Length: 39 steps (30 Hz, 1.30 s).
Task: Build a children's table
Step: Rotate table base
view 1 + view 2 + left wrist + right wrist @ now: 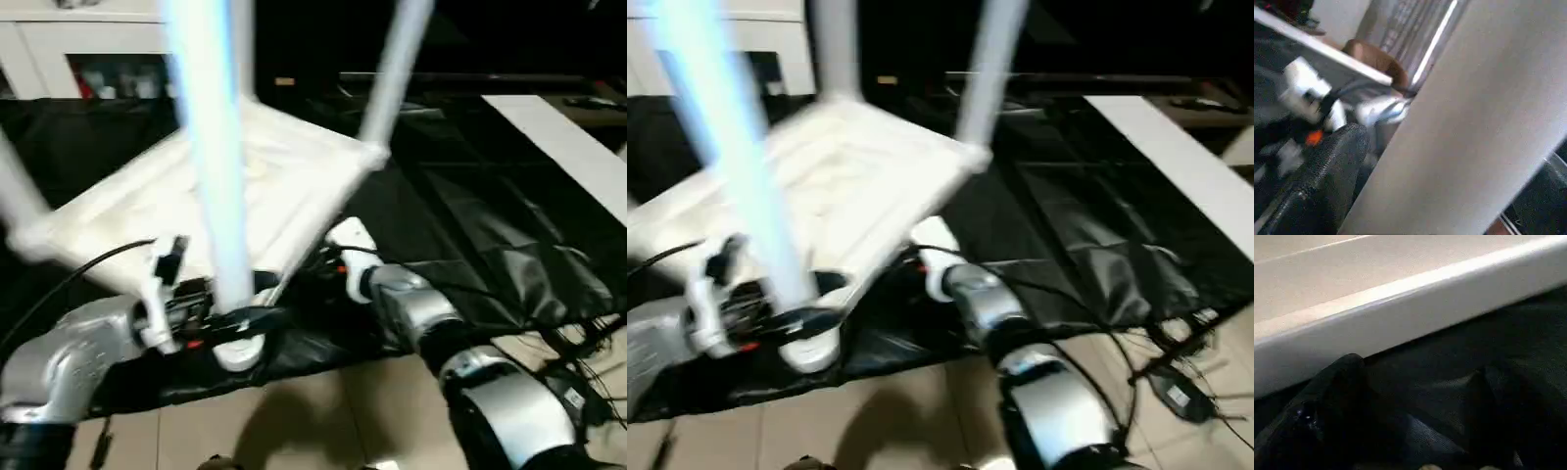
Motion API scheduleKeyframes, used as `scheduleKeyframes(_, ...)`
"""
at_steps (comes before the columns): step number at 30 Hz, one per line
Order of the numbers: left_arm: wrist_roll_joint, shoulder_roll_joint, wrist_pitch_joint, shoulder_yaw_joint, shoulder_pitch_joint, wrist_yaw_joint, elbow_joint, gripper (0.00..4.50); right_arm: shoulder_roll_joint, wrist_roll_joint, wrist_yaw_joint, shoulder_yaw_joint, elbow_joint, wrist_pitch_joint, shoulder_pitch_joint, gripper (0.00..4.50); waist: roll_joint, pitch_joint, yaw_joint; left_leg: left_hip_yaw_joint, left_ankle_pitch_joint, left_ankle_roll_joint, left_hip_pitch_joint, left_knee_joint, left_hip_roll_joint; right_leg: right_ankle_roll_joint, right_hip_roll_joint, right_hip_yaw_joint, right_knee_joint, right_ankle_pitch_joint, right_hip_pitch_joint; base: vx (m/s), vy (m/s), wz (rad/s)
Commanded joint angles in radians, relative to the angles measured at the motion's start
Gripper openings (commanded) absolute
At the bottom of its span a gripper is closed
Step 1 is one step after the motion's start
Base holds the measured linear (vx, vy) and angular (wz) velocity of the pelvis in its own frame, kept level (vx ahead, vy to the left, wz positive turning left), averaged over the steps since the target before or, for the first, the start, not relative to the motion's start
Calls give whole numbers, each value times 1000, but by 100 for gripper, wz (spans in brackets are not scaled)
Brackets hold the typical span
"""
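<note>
Fingers on the left gripper stand wide, one on each side of the base of the nearest leg, and whether they press it I cannot tell; in the left wrist view one ribbed black finger lies just beside the leg's smooth matte tube. Fingers on the right gripper are also spread wide and hold nothing, pointing under the rim of the tabletop, which shows there as a thick, smooth, rounded white lip above the dark cloth. As for progress, the children's table lies upside down and tilted on a black, creased, faintly glossy sheet spread over a work table, and at least three long round legs already stand up from its corner sockets; the fourth corner is not clear enough to judge. What seems left is seating any remaining leg and turning the table onto its feet. Everything on it is plain white plastic, the top rectangular with rounded corners.
</note>
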Motion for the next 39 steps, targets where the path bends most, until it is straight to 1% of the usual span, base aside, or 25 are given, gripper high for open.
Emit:
scheduleKeyframes(1, 8, -45, 3, -76, -32, 9, -20, 447, 61, 2, 29, 13, 33, -25, -24, 450, 31, -63, 12, -19, -253, -68, 14, -79, 28, -207, -70, 53, -63, -126, 47, 0, 0, 0)
scheduleKeyframes(3, 32, -78, -8, -103, -59, 25, -5, 447, 70, -4, 23, 5, 59, -43, -33, 450, 30, -62, 11, -18, -255, -65, 16, -78, 29, -212, -70, 53, -64, -125, 46, 0, 0, 0)
scheduleKeyframes(4, 81, -126, -57, -132, -99, 51, 42, 447, 72, -11, 3, -3, 75, -60, -37, 450, 31, -60, 11, -17, -266, -64, 18, -79, 29, -210, -69, 54, -70, -143, 43, 0, 0, 0)
scheduleKeyframes(5, 90, -133, -67, -135, -106, 58, 52, 447, 72, -12, 0, -5, 78, -64, -38, 450, 38, -59, 14, -18, -278, -68, 21, -78, 29, -208, -70, 54, -71, -155, 41, 0, 0, 0)
scheduleKeyframes(7, 133, -158, -135, -147, -128, 71, 99, 447, 64, -10, -14, -17, 85, -78, -40, 450, 35, -60, 15, -21, -302, -75, 18, -80, 30, -194, -71, 53, -73, -186, 45, 0, 0, 0)
scheduleKeyframes(9, 177, -187, -201, -148, -154, 106, 153, 447, 50, -4, -21, -29, 85, -87, -37, 450, 32, -62, 17, -21, -298, -69, 19, -79, 30, -194, -72, 54, -72, -178, 46, 0, 0, 0)
scheduleKeyframes(10, 180, -188, -206, -148, -156, 108, 157, 447, 48, -4, -22, -29, 85, -88, -37, 450, 32, -62, 17, -21, -297, -65, 19, -79, 30, -192, -71, 54, -75, -179, 45, 0, 0, 0)
scheduleKeyframes(12, 255, -216, -301, -151, -188, 165, 230, 447, 23, -10, -43, -39, 97, -118, -36, 450, 33, -64, 22, -19, -286, -62, 22, -77, 30, -193, -71, 54, -72, -159, 43, 0, 0, 0)
scheduleKeyframes(13, 271, -216, -322, -144, -195, 178, 251, 447, 5, -7, -51, -50, 97, -128, -30, 450, 32, -64, 23, -21, -279, -58, 19, -78, 30, -193, -72, 53, -73, -154, 44, 0, 0, 0)
scheduleKeyframes(14, 285, -216, -346, -139, -201, 184, 272, 447, -10, -5, -55, -60, 97, -135, -26, 450, 40, -67, 23, -20, -270, -61, 20, -76, 30, -196, -70, 52, -70, -124, 45, 0, 0, 0)
scheduleKeyframes(16, 306, -203, -385, -127, -208, 184, 308, 447, -50, 8, -56, -86, 92, -151, -10, 450, 35, -70, 26, -18, -227, -44, 16, -71, 28, -216, -70, 52, -61, -61, 50, 0, 0, 0)
scheduleKeyframes(19, 315, -187, -409, -115, -207, 185, 323, 447, -83, 15, -48, -101, 83, -158, 6, 450, 35, -70, 33, -15, -204, -29, 16, -68, 28, -228, -70, 50, -58, -28, 52, 0, 0, 0)
scheduleKeyframes(21, 321, -167, -425, -106, -199, 176, 327, 447, -113, 20, -28, -108, 71, -163, 23, 450, 35, -68, 35, -15, -219, -26, 17, -68, 28, -226, -68, 50, -61, -52, 51, 0, 0, 0)
scheduleKeyframes(22, 322, -152, -427, -103, -191, 165, 324, 447, -133, 21, -12, -110, 62, -167, 36, 450, 33, -67, 35, -16, -229, -27, 14, -70, 28, -223, -69, 50, -62, -74, 52, 0, 0, 0)
scheduleKeyframes(25, 372, -94, -444, -105, -170, 173, 359, 447, -199, 14, 79, -97, 12, -185, 89, 450, 32, -65, 36, -16, -253, -25, 14, -70, 30, -212, -70, 50, -67, -132, 52, 0, 0, 0)
scheduleKeyframes(27, 397, -78, -457, -108, -166, 189, 375, 447, -215, 18, 115, -96, -11, -187, 105, 450, 32, -63, 36, -17, -263, -22, 15, -71, 30, -206, -69, 50, -70, -158, 50, 0, 0, 0)
scheduleKeyframes(28, 402, -57, -449, -112, -149, 181, 369, 447, -234, 30, 175, -94, -61, -185, 131, 450, 35, -63, 37, -18, -272, -23, 15, -71, 31, -203, -70, 49, -72, -179, 49, 0, 0, 0)
scheduleKeyframes(30, 412, -42, -457, -119, -136, 175, 360, 447, -246, 41, 221, -90, -103, -181, 151, 450, 31, -63, 38, -19, -269, -16, 13, -72, 33, -198, -70, 49, -72, -180, 51, 0, 0, 0)
scheduleKeyframes(31, 420, -19, -449, -133, -111, 161, 335, 447, -264, 56, 287, -77, -177, -171, 184, 450, 32, -65, 40, -18, -256, -10, 16, -70, 35, -205, -70, 49, -70, -159, 48, 0, 0, 0)
scheduleKeyframes(32, 427, -3, -442, -142, -95, 155, 319, 447, -274, 69, 326, -71, -228, -156, 204, 450, 32, -65, 41, -18, -244, -3, 12, -69, 35, -209, -68, 48, -67, -133, 50, 0, 0, 0)
scheduleKeyframes(33, 428, 0, -441, -144, -92, 153, 316, 447, -277, 71, 334, -69, -239, -153, 209, 450, 32, -65, 44, -18, -245, 1, 13, -69, 35, -209, -66, 48, -68, -131, 49, 0, 0, 0)
scheduleKeyframes(34, 443, 19, -437, -154, -73, 153, 296, 447, -292, 96, 388, -61, -316, -125, 238, 450, 33, -65, 45, -17, -244, 5, 15, -69, 35, -213, -64, 47, -67, -128, 48, 0, 0, 0)
scheduleKeyframes(36, 446, 37, -417, -159, -57, 149, 275, 447, -306, 111, 424, -52, -376, -104, 261, 450, 34, -63, 48, -17, -250, 7, 15, -70, 36, -215, -66, 48, -68, -132, 46, 0, 0, 0)
scheduleKeyframes(37, 445, 61, -378, -164, -38, 144, 240, 447, -321, 122, 454, -42, -425, -88, 279, 450, 35, -61, 50, -18, -274, 0, 17, -73, 36, -214, -66, 48, -71, -168, 43, 0, 0, 0)
scheduleKeyframes(39, 449, 74, -357, -166, -26, 148, 221, 412, -330, 125, 472, -38, -452, -78, 290, 450, 34, -58, 51, -19, -300, -7, 18, -75, 36, -205, -69, 49, -77, -218, 42, 0, 0, 0)
